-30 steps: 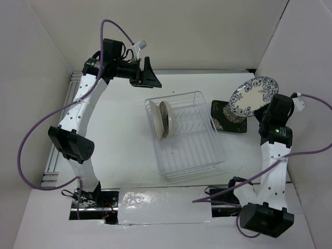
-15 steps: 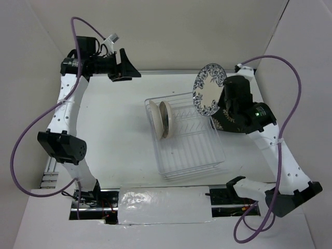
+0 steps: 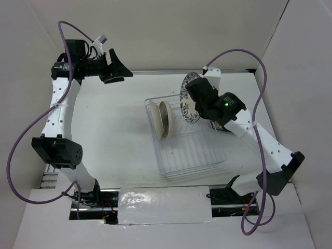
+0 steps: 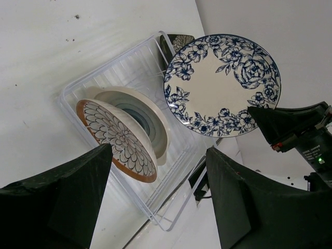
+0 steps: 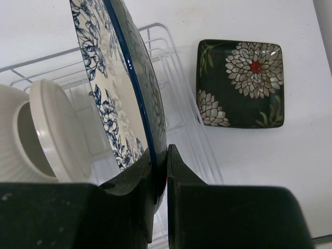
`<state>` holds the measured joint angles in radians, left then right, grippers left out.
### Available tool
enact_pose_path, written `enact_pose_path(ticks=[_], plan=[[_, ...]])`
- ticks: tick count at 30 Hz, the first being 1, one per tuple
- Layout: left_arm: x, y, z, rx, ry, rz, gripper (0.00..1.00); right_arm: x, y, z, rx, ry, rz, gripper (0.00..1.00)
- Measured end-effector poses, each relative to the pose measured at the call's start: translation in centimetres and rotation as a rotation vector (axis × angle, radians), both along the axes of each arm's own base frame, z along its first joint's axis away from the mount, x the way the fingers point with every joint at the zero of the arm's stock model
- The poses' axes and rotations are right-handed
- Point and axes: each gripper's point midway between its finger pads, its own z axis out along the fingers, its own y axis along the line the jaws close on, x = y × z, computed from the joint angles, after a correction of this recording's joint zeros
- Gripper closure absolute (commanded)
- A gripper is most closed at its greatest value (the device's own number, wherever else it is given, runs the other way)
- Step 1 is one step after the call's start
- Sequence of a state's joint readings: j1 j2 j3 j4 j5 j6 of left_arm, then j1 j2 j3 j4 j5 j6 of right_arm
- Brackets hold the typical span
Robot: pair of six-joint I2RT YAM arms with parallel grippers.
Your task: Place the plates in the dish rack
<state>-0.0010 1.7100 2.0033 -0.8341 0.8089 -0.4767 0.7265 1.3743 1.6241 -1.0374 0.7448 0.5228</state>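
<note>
- Left arm (image 3: 58,109): white links, black joint housings.
- Right arm (image 3: 267,145): same finish, with a small green light (image 3: 226,104) on the black housing farthest from its base (image 3: 233,187).
- Purple cable (image 3: 13,155): one per arm, running out from the base.
- Fingers (image 4: 57,202): matte black, wedge-shaped.

The right gripper (image 3: 194,107) swung its blue-floral plate (image 3: 185,99) leftward, the dish rack (image 3: 218,156) now seemingly beneath it; left gripper (image 3: 121,72) withdrew leftward

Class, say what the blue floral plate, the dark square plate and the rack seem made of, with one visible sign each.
Blue floral plate: probably glazed ceramic; glossy highlights over printed pattern, thick rim.
Dark square plate: likely glazed ceramic too; smooth sheen, rounded raised edge.
Rack: thin wire, pale and shiny; coated or bare metal, unclear.
</note>
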Motion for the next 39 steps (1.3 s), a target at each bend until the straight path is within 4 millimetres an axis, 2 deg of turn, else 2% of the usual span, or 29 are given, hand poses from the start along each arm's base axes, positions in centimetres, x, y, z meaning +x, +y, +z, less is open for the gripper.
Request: enact_pose_path(ticks=[8, 23, 39], plan=[[0.3, 1.0, -0.7, -0.001, 0.022, 0.027, 0.15, 0.0, 2.5, -1.5, -0.019, 0.03, 0.026, 1.0], [0.3, 1.1, -0.6, -0.007, 0.016, 0.027, 0.16, -0.1, 3.5, -2.7, -0.013, 0.053, 0.024, 1.0], [0.3, 1.0, -0.5, -0.017, 0.028, 0.033, 0.16, -0.5, 5.2, -6.7, -0.051, 0.149, 0.052, 1.0]])
